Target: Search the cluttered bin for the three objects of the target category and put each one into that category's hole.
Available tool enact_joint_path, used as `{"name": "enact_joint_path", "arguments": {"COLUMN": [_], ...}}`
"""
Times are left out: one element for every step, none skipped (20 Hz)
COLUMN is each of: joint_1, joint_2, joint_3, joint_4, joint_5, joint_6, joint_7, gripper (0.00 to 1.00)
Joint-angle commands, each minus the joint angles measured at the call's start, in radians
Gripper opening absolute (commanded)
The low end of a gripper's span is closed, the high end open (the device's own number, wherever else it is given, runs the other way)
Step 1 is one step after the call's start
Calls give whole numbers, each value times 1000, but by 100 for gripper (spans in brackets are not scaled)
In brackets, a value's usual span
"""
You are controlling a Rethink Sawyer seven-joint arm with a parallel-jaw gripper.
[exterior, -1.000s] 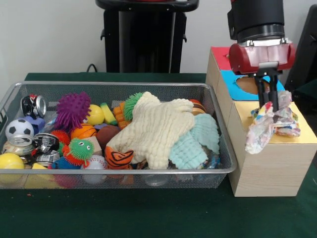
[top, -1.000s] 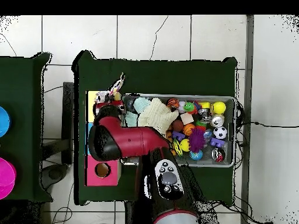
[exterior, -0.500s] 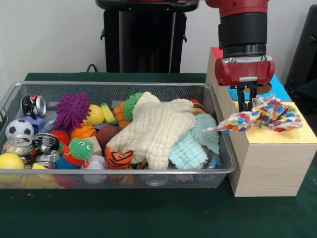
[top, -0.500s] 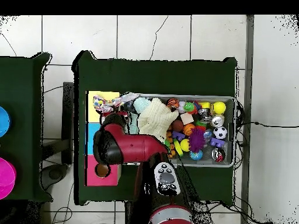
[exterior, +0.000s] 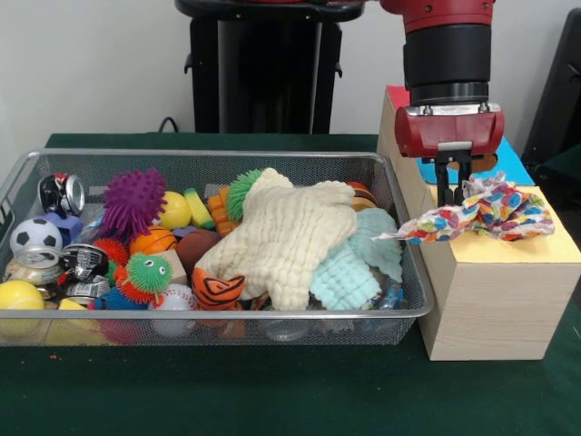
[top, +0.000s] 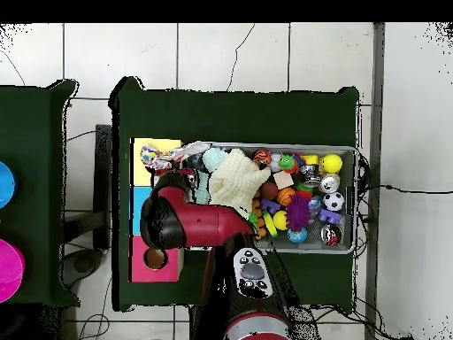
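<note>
One polka-dot cloth [exterior: 490,213] lies spread over the yellow top [exterior: 554,245] of the wooden box [exterior: 490,309]. Its left corner overhangs toward the wire basket [exterior: 209,313]. The cloth covers the yellow hole. My gripper [exterior: 454,195] stands at the cloth's far left part, where the cloth bunches up against it, and looks shut on the cloth. In the overhead view the cloth [top: 168,156] stretches from the yellow top [top: 142,175] to the basket's corner, and the gripper shows just past my arm [top: 190,221]. No other polka-dot cloth shows in the basket.
A cream waffle cloth [exterior: 286,232] and a mint waffle cloth [exterior: 359,263] lie on the basket's right half. Balls, spiky toys and cans fill its left half. The blue top [exterior: 422,159] and red top [exterior: 404,104] lie behind the yellow one.
A second ago the cloth hung from the gripper over the box's front. The gripper moved left and down, and the cloth now lies spread on the yellow top. Nothing has moved since half a second ago.
</note>
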Motion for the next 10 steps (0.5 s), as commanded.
{"name": "enact_joint_path", "arguments": {"joint_1": [-6,0,2,5,8,11,12,0,-5,-9], "joint_2": [22,12,8,3,-1,-7,-11,-22,-32,-48], "joint_3": [68,69,72,76,80,88,92,115,126,133], "joint_4": [43,39,37,34,31,29,31,45,53,69], "joint_5": [72,83,90,96,101,111,116,118,119,120], "joint_6": [135,162,173,185,198,210,211,197,186,178], "joint_7": [220,215,214,211,209,211,212,221,226,232], "gripper": [0,0,0,0,0,0,0,0,0,0]}}
